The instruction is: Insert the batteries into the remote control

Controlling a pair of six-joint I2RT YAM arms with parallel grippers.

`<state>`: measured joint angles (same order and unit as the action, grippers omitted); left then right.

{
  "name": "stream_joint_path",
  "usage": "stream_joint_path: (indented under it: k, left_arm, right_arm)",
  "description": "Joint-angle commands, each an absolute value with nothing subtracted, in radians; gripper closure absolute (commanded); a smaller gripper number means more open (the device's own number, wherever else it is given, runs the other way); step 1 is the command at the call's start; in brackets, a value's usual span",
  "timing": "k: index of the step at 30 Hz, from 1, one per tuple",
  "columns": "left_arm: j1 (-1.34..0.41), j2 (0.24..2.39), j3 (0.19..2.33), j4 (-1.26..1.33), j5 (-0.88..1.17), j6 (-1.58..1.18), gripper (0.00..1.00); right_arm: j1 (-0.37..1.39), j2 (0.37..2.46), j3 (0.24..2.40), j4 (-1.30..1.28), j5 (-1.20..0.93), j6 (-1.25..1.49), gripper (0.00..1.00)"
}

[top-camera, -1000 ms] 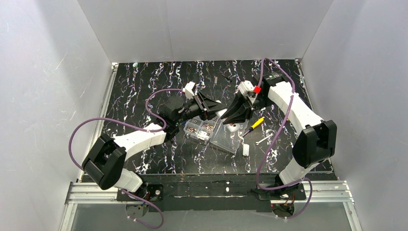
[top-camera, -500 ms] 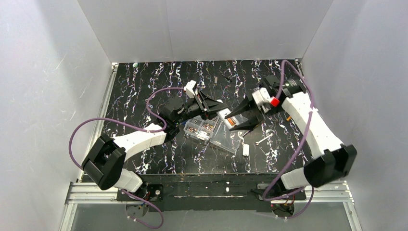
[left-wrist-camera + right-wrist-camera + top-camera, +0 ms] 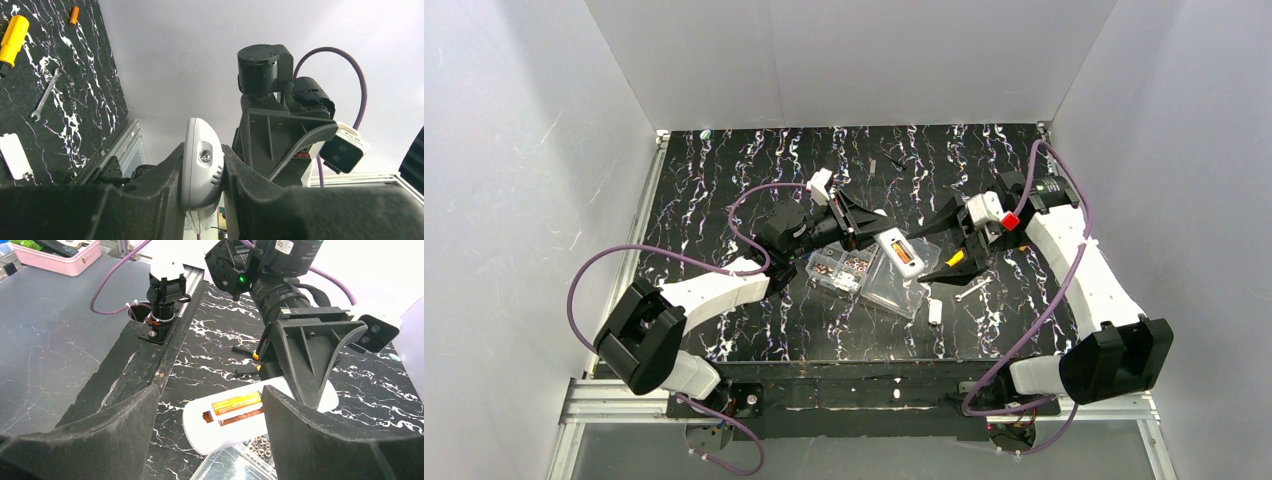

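My left gripper [image 3: 876, 236] is shut on the white remote control [image 3: 902, 255] and holds it in the air over the clear box, rear side up. In the left wrist view the remote control [image 3: 201, 165] is pinched edge-on between both pads. One orange battery [image 3: 236, 403] lies in the open recess of the remote control [image 3: 225, 432]; the slot beside it shows bare. My right gripper [image 3: 944, 243] stands open just right of the remote, its fingers [image 3: 115, 440] wide apart with nothing between them. Another battery [image 3: 74, 15] lies loose on the table.
A clear compartmented screw box [image 3: 864, 275] sits under the remote. A yellow-handled screwdriver [image 3: 12, 37], a small wrench [image 3: 971, 290] and a white cover piece [image 3: 935, 312] lie on the black marbled table to the right. White walls enclose the table.
My right gripper has opened wide and drawn back to the right, away from the remote. An orange battery now shows in the recess. The left arm has kept still.
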<state>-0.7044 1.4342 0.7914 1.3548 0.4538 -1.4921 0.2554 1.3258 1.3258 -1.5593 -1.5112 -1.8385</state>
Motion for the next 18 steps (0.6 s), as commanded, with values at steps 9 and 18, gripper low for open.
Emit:
stream_joint_path:
  k: [9,18]
  left_arm:
    - [-0.708,1.386,0.784,1.426,0.479,-1.468,1.00]
    - [-0.708,1.394,0.783,1.422,0.483,-1.470,1.00]
  right_arm:
    - [0.221,1.336,1.353,-1.592,-1.594,-1.870,0.13]
    - [0.116,1.260,1.245,-1.595,-1.700,-1.902,0.13]
